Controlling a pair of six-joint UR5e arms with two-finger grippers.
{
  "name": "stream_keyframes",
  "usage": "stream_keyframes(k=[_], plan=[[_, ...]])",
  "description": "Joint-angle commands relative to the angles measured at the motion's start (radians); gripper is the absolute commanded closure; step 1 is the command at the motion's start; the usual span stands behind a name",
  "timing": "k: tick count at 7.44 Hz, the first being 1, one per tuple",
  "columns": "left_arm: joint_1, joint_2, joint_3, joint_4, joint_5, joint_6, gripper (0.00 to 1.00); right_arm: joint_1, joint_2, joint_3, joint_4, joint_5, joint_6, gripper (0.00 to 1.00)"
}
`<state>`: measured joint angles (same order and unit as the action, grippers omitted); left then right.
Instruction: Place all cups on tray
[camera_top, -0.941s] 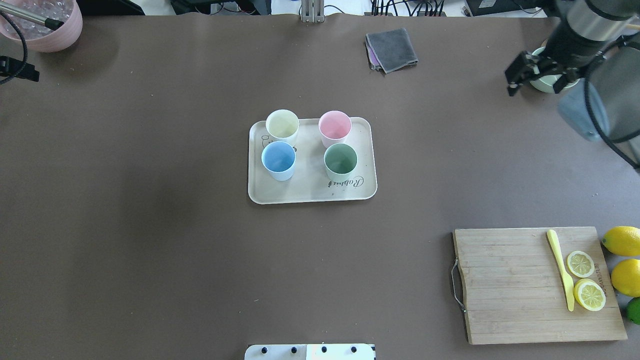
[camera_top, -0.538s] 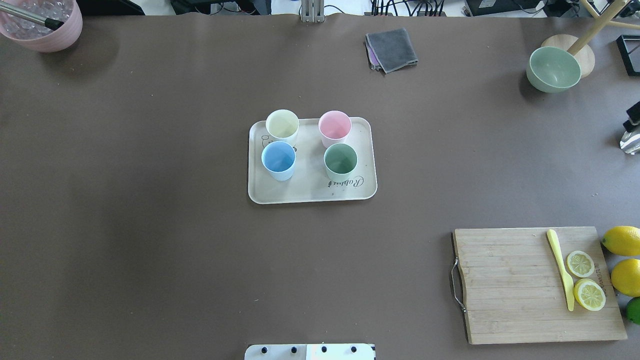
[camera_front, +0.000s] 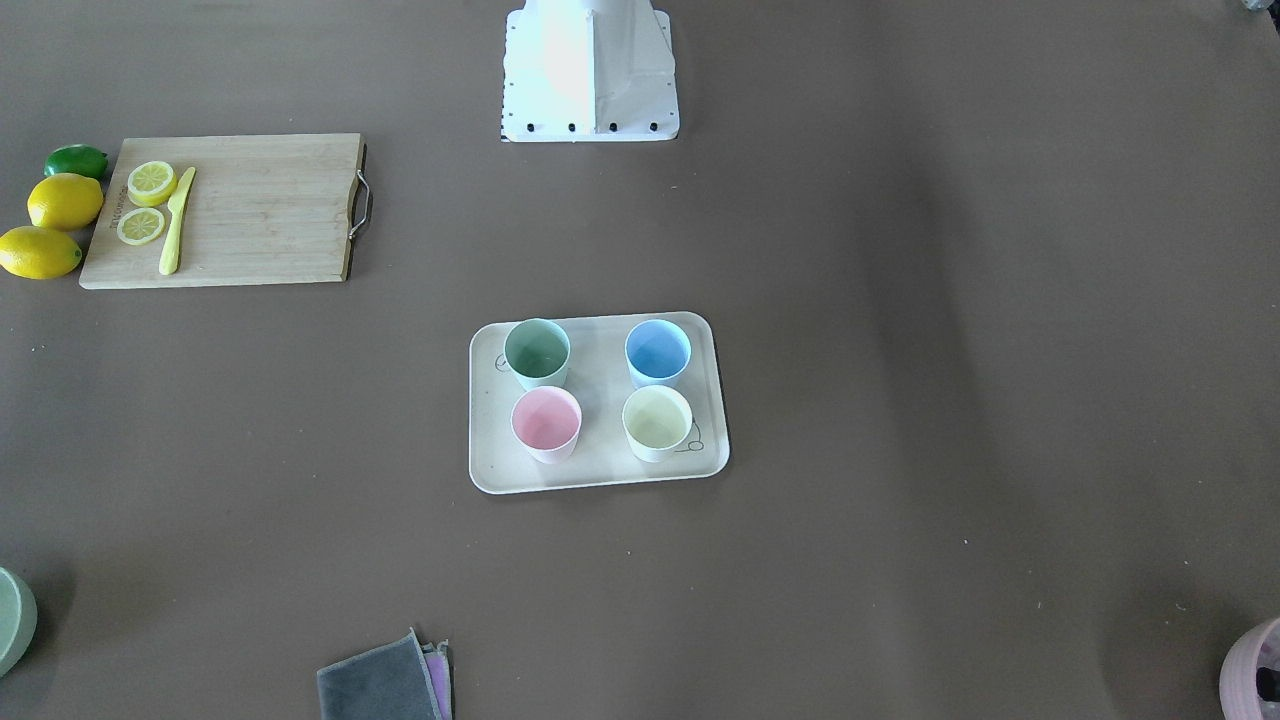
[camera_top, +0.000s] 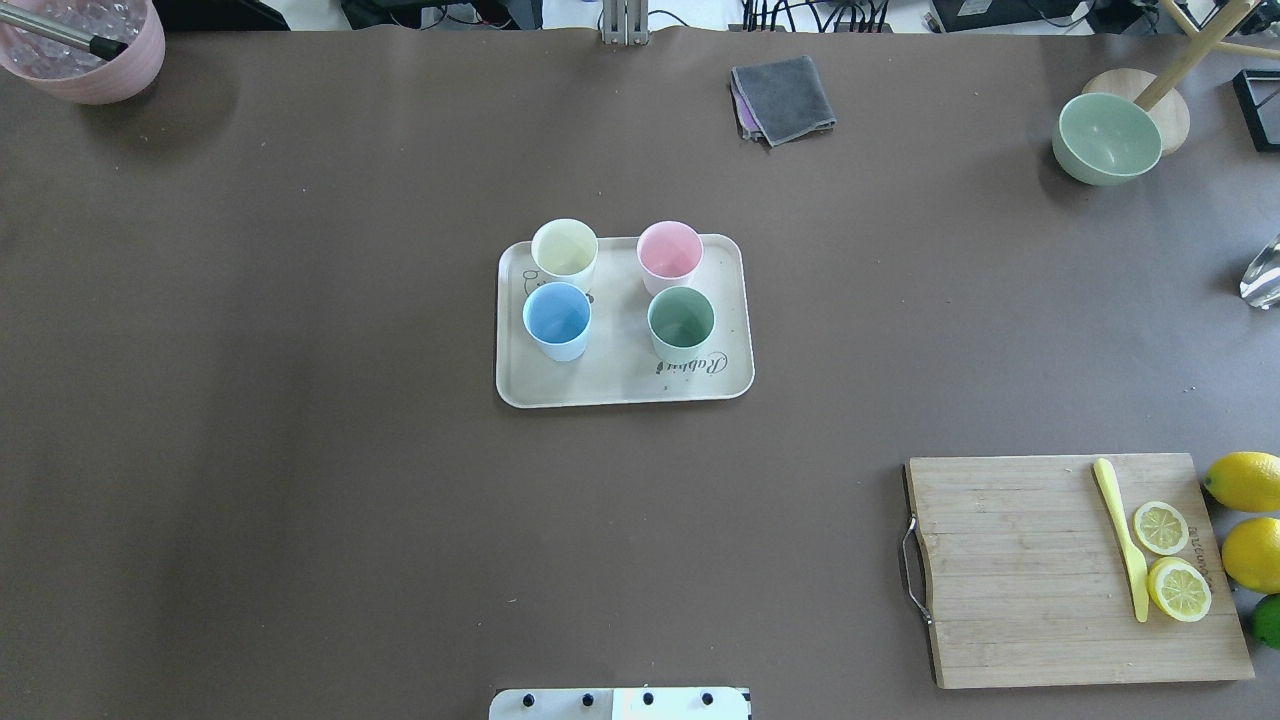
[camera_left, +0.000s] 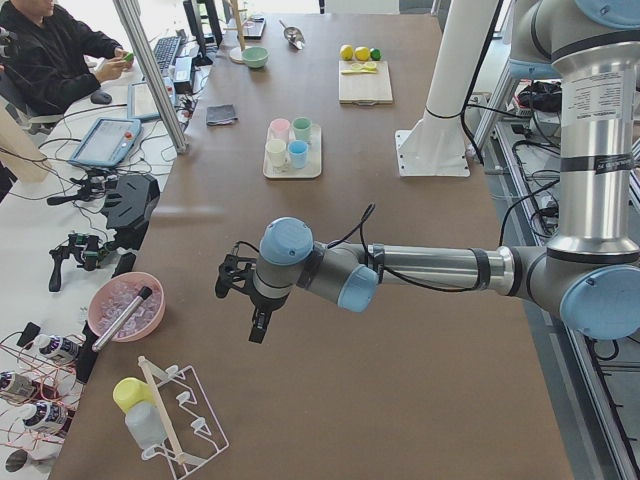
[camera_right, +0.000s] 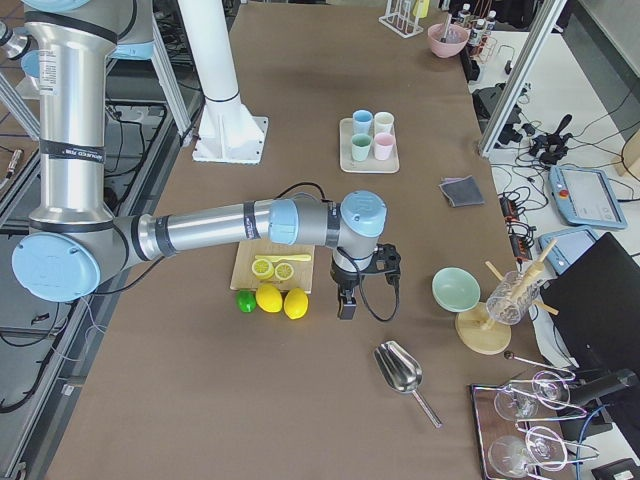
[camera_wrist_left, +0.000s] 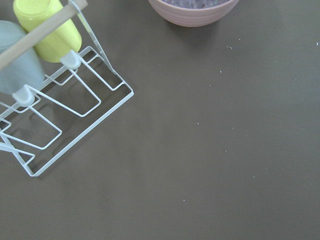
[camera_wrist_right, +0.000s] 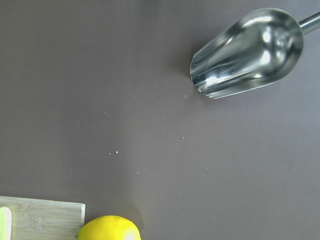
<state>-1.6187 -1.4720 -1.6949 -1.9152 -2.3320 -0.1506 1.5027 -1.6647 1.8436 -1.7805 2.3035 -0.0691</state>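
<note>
The beige tray with "Rabbit" lettering lies at the table's middle. All four cups stand upright on it: cream-yellow, pink, light blue and sage green. They also show in the front view, on the tray. My left gripper hangs over the table's left end, far from the tray, and shows only in the left side view. My right gripper hangs beside the lemons at the right end, and shows in the right side view. Both are open.
A bamboo cutting board with lemon slices and a yellow knife lies front right, with lemons beside it. A green bowl, a grey cloth and a pink pot stand at the back. A metal scoop and a wire rack lie at the table's ends.
My right arm has left the overhead view at the back right, uncovering the green bowl. The left arm's parts at the left edge have gone too. Cups and tray have not moved.
</note>
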Motion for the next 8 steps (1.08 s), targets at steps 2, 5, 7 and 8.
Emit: stream_keyframes(k=[2,5,7,8], plan=[[-0.018,0.009,-0.104,0.168,0.0,0.008,0.02,0.046,-0.017,0.002,0.009,0.011,-0.006,0.0],[0.003,0.012,-0.1,0.165,0.0,0.002,0.02,0.056,-0.03,0.002,0.001,0.028,0.003,0.0],[0.017,0.012,-0.082,0.16,-0.003,-0.006,0.02,0.057,-0.021,0.0,0.003,0.03,0.008,0.0],[0.022,0.012,-0.078,0.16,-0.003,-0.004,0.02,0.057,-0.018,0.003,0.001,0.033,0.008,0.0]])
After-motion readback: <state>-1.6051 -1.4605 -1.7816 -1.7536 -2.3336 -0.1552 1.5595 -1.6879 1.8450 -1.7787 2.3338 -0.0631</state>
